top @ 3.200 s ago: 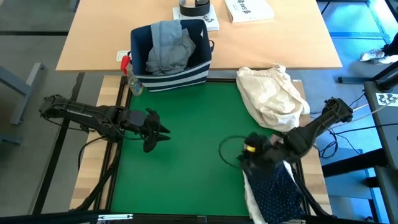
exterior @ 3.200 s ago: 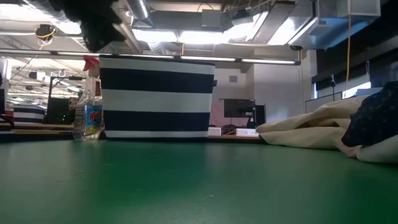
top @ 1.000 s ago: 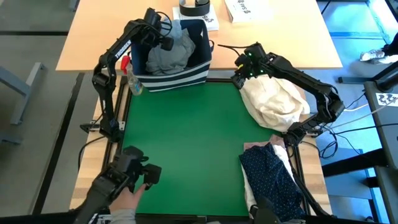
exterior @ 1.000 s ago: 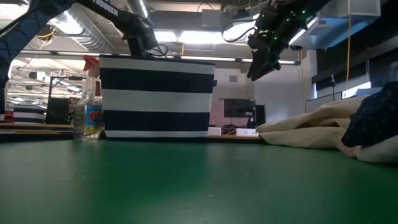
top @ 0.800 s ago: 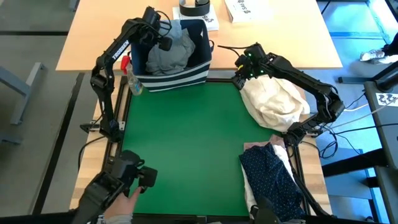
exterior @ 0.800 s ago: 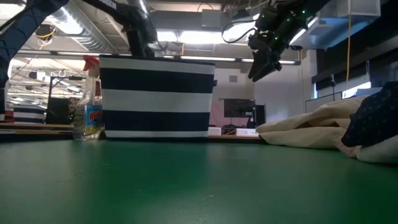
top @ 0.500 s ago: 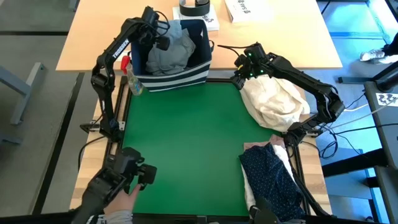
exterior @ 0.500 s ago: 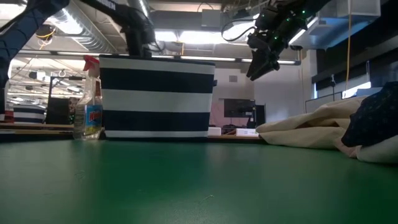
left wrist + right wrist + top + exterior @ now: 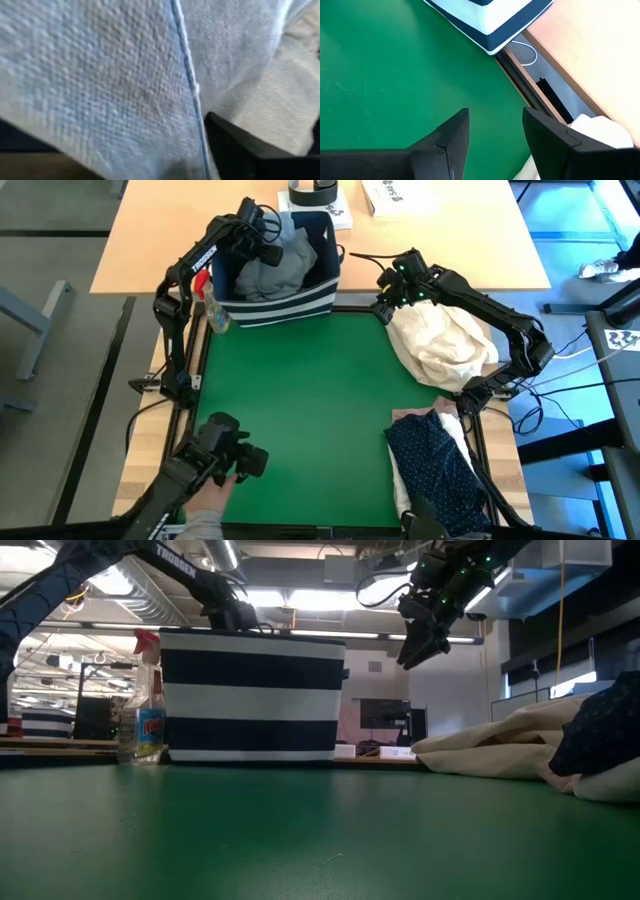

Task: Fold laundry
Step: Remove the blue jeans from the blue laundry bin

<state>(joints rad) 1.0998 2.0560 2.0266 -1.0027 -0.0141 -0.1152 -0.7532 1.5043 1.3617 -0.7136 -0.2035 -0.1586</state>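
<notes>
The left gripper (image 9: 262,242) is down inside the striped bin (image 9: 275,308) at the back left corner of the green mat (image 9: 300,400); it's pushed right into the grey jeans (image 9: 272,265), prob. to lift them out, since you can't fold jeans in a bin; the left wrist view is just denim and a seam, v. close up; can't tell if it has got a grip or not.

The jeans lie bunched up in the bin, filling most of it; they hang a bit over the rim; they need the flat mat to be spread out.

The right gripper (image 9: 388,298) hangs in the air over the back edge of the mat, between the bin and the cream bundle (image 9: 440,335); its fingers (image 9: 451,137) are apart w/ only green mat showing between them, so it holds nothing; my guess is it waits there to catch the other end of the jeans.

The middle of the mat is bare, which looks like the spot kept free for folding.

The dotted navy shirt (image 9: 440,480) lies at the front right corner on top of a white shirt (image 9: 400,485); they sit out of the way there, near the edge.

A spray bottle (image 9: 210,310) stands just beside the bin; not part of the job.

At the front left corner a person's hand (image 9: 205,498) holds a black handle (image 9: 228,455); can't say what for.
</notes>
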